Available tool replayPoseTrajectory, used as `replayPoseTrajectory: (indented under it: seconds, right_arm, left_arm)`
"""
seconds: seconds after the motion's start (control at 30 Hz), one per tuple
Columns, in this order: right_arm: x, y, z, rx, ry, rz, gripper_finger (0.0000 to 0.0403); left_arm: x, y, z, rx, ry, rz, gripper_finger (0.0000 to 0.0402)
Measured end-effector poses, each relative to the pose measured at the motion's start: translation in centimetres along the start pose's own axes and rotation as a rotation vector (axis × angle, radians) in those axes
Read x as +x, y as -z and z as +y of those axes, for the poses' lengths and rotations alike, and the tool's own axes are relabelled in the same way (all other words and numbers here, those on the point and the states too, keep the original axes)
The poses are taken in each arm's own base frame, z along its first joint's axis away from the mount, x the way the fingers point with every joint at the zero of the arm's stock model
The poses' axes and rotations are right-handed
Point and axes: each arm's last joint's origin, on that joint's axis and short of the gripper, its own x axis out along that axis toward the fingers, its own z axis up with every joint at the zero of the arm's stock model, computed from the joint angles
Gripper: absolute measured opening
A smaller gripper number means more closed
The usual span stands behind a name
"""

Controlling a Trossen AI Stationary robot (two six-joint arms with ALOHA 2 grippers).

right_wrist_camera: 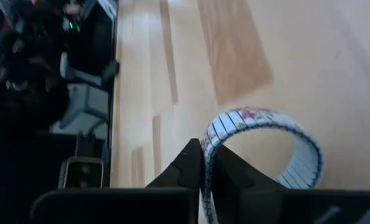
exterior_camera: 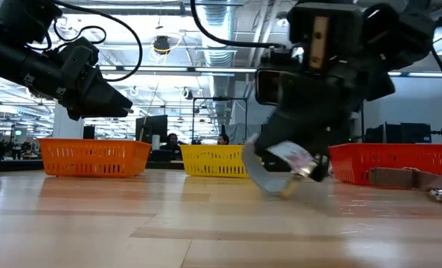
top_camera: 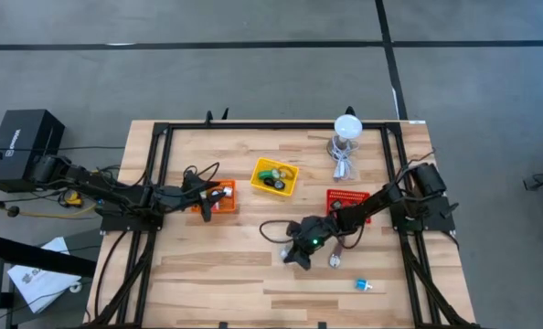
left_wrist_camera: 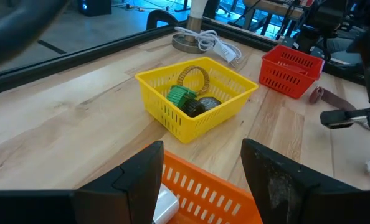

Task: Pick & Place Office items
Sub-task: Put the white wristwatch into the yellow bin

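Silver band: a ribbed loop [right_wrist_camera: 263,146], standing on edge on the tabletop [top_camera: 235,274], low in front of the bins.
Right claw [right_wrist_camera: 207,168]: fingers are pinching nearly closed on the band's wall, likely to lift it.
Left claw [left_wrist_camera: 200,171]: is hovering half open and empty over the orange bin [top_camera: 215,196], waiting.
Bins: three, orange, yellow [top_camera: 275,175], red [top_camera: 347,197].

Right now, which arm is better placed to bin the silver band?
Right. The right gripper is already shut on the silver band, low over the table. The left gripper hangs open above the orange bin.
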Motion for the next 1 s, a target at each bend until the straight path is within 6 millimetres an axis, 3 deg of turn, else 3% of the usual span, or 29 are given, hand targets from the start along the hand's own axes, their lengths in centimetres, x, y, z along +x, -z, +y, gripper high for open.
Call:
replayPoseTrajectory:
  seconds: [0.13,0.27,0.4,0.53,0.8,1.0]
  right_arm:
    - [-0.5,-1.6,-0.7,-0.007,-0.015,-0.070,0.0023]
    - [-1.3,-3.6,-2.0,-0.036,-0.013,-0.146,0.0009]
    - [-2.5,-5.8,-3.5,-0.026,-0.045,-0.208,0.0013]
    - [-4.5,-8.3,-3.7,-0.076,-0.085,-0.288,0.0015]
    - [-9.5,-12.7,-5.2,-0.178,0.105,-0.473,0.0013]
    - [-11.1,-13.8,-7.4,-0.175,0.263,-0.472,0.0013]
  left_arm:
    - [0.0,0.0,0.0,0.000,0.000,0.000,0.0209]
    - [0.0,0.0,0.0,0.000,0.000,0.000,0.0209]
    - [0.0,0.0,0.0,0.000,0.000,0.000,0.0209]
    - [0.0,0.0,0.0,0.000,0.000,0.000,0.0209]
    - [0.0,-0.1,0.0,-0.005,0.002,-0.007,0.0209]
    - [0.0,-0.1,0.0,-0.007,0.004,-0.011,0.0209]
